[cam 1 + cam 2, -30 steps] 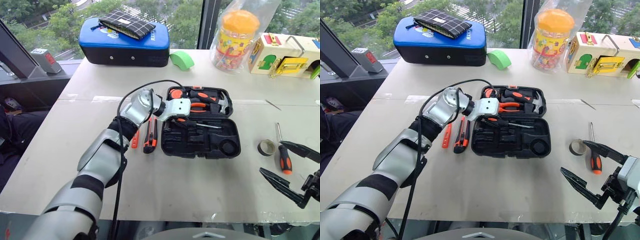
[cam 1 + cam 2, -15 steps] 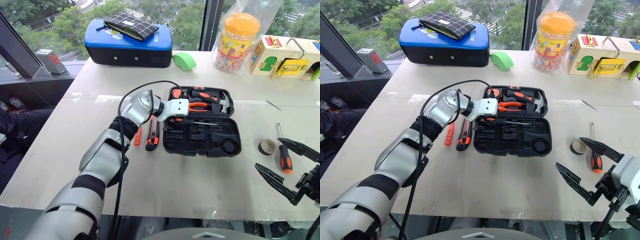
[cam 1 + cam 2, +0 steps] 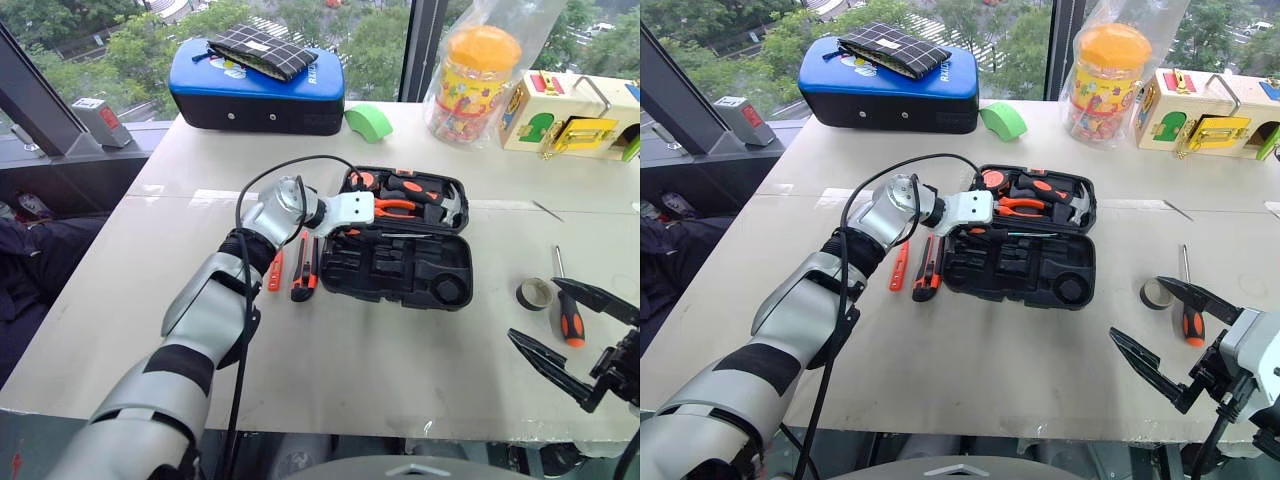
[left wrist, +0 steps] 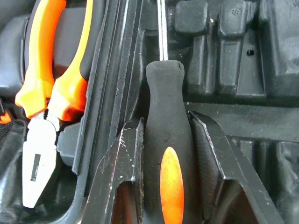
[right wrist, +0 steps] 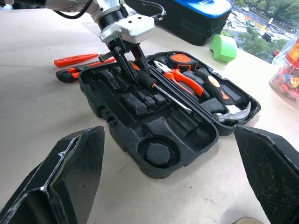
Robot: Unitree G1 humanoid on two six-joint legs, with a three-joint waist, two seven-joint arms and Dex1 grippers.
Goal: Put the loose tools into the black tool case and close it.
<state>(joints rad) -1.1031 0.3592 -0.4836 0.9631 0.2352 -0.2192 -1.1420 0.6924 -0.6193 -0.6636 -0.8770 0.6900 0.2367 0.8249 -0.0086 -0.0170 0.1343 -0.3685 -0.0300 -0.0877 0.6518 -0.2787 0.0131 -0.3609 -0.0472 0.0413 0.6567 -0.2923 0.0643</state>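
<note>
the black tool case (image 3: 408, 268) lies open at mid-table, pliers (image 3: 395, 208) and a hammer (image 3: 447, 210) already seated in its far half. over the near half, by the hinge, the left gripper (image 5: 127, 56) pinches a screwdriver (image 4: 167, 149) by its black-and-orange handle, shaft lying along the hinge line. against a second ago the case has slid and turned a little on the table, its near half looking tipped up, while the screwdriver stays clamped: i judge it is being pressed toward its recess and is not yet seated.

just left of the case lie the utility knife (image 3: 306, 272) and the slim orange tester screwdriver (image 3: 275, 272). another screwdriver (image 3: 567, 312) waits well to the right beside a tape roll (image 3: 533, 293). the right gripper (image 3: 1170, 335) hangs there, spread wide and empty.
</note>
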